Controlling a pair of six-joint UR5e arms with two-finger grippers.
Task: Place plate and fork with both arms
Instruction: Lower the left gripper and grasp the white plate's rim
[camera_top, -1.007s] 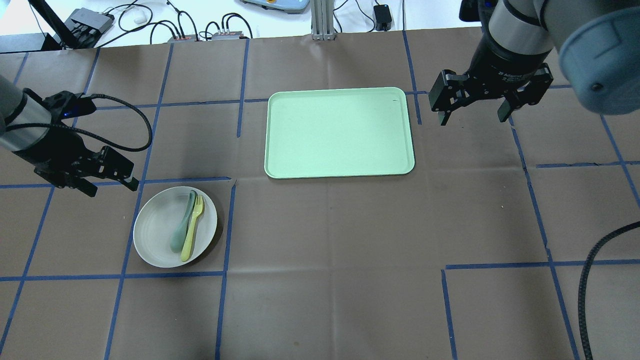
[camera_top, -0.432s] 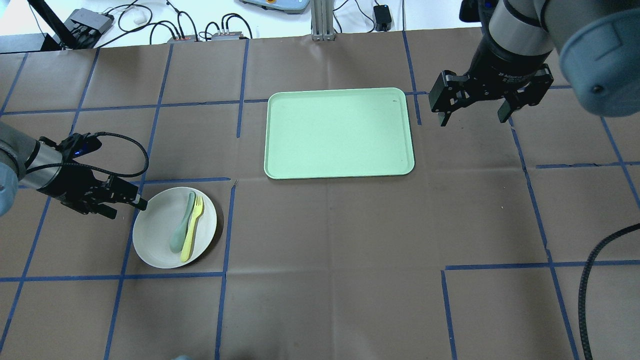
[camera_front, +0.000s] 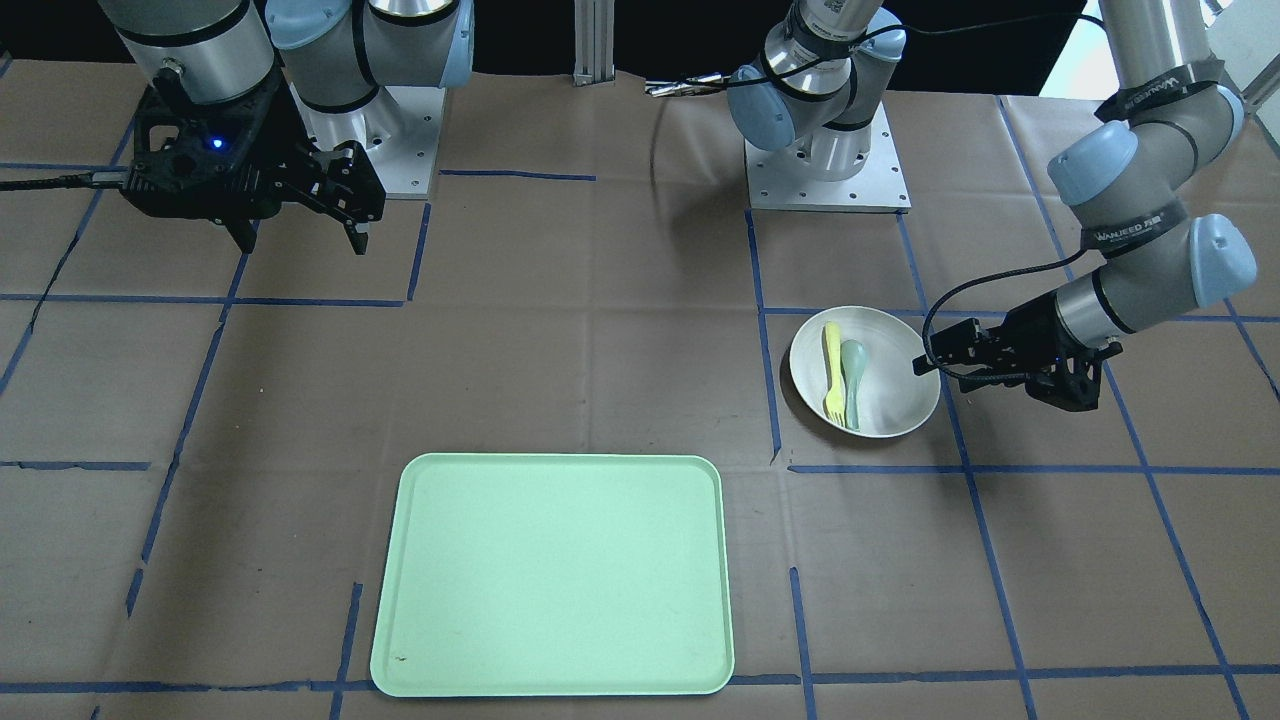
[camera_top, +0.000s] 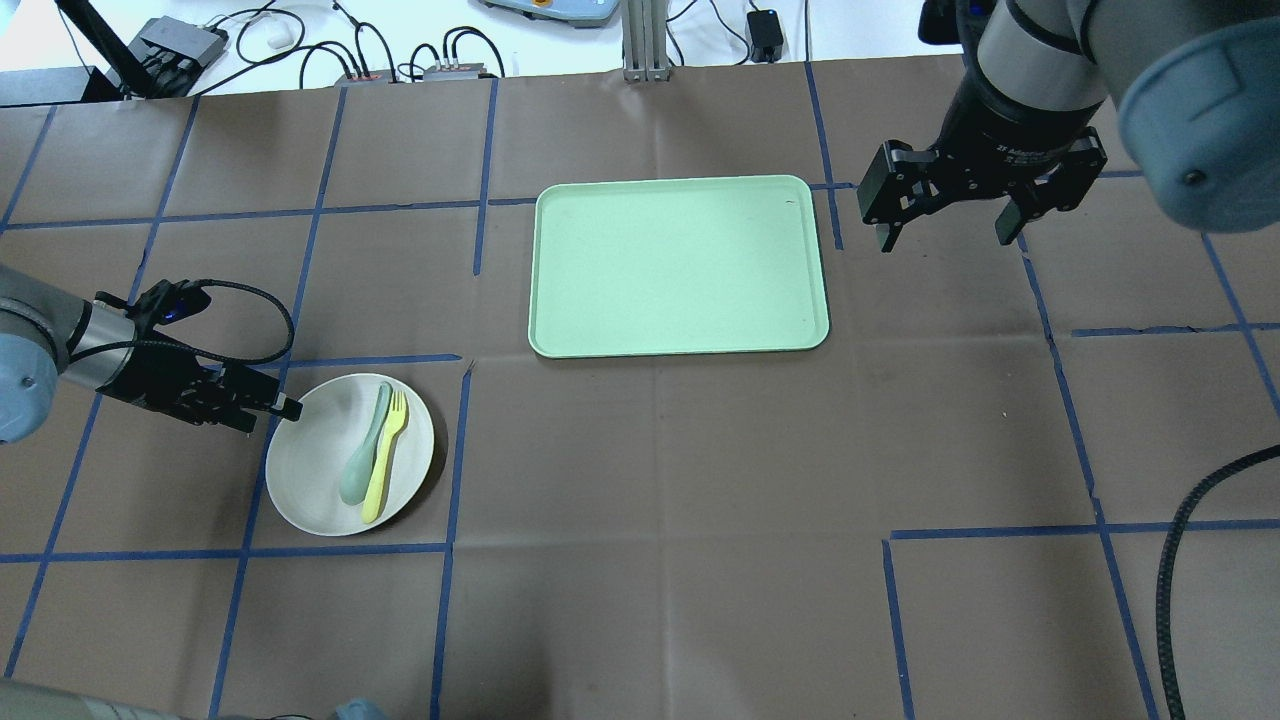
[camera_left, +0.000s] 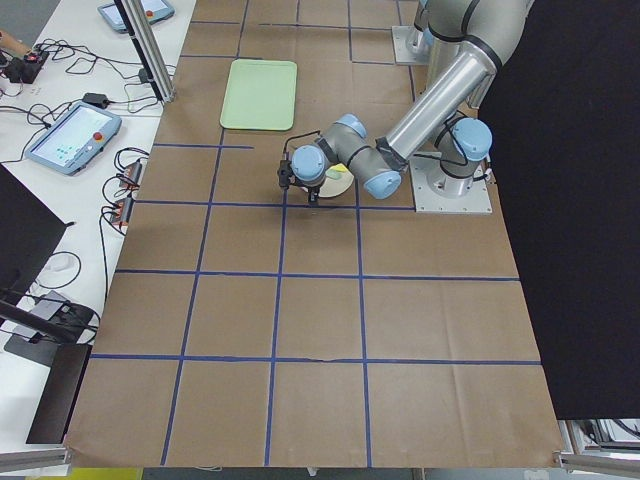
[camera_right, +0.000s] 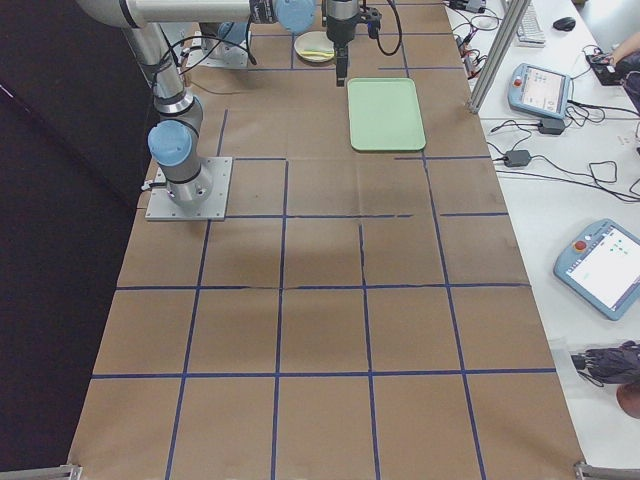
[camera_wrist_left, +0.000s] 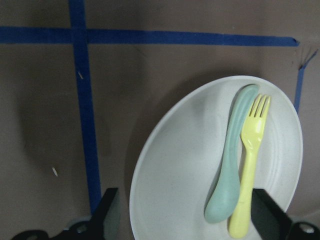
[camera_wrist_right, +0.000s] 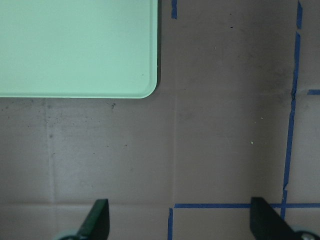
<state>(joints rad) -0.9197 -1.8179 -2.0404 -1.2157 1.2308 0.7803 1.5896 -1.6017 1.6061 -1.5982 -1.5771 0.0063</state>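
Note:
The off-white plate (camera_top: 310, 480) lies at the table's left, and shows in the front view (camera_front: 895, 385) and the left wrist view (camera_wrist_left: 175, 170). The pale-yellow fork (camera_top: 386, 455) lies in it beside a grey-green spoon (camera_top: 360, 455); both show in the left wrist view, the fork (camera_wrist_left: 250, 165) right of the spoon (camera_wrist_left: 230, 165). My left gripper (camera_top: 275, 412) is open and low, its tip at the plate's left rim. My right gripper (camera_top: 945, 238) is open and empty, hovering right of the mint-green tray (camera_top: 680, 265).
The tray (camera_front: 555, 575) lies at the table's middle, far side, its corner in the right wrist view (camera_wrist_right: 75, 45). Blue tape lines grid the brown table cover. Cables and boxes lie beyond the far edge. A black cable (camera_top: 1180, 560) hangs at the right.
My left gripper has moved down and toward the plate, from above its far-left side to its left rim. The right arm, plate, fork and spoon have not moved.

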